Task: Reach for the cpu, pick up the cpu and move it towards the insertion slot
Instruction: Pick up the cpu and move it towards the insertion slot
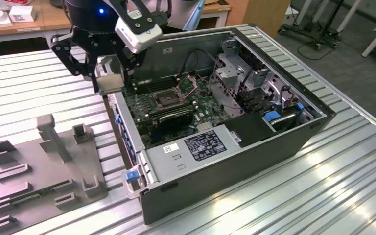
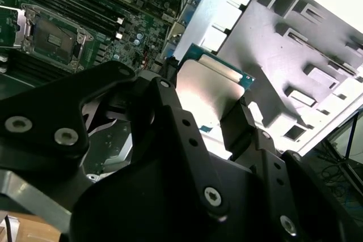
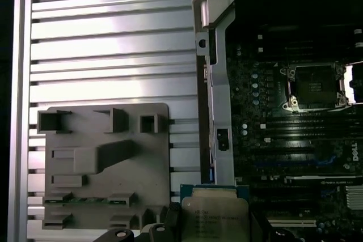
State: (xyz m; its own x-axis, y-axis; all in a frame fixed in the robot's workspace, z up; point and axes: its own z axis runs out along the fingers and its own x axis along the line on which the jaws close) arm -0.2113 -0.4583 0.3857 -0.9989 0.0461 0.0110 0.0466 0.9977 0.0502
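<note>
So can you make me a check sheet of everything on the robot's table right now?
Surface: ribbed metal table, shiny and bare where nothing stands.
Job's things: the cpu is held in the tool, above the edge of the open computer case; the insertion slot on the green board is open, with nothing in it.
Clutter: grey holder tray beside the case, a green memory stick lying in one groove.
Grippers: the tool is shut on the cpu, in both wrist views.
Cables: dark wires looping inside the case.
Surroundings: wooden desk with white boxes behind, wheeled stands on the floor.
</note>
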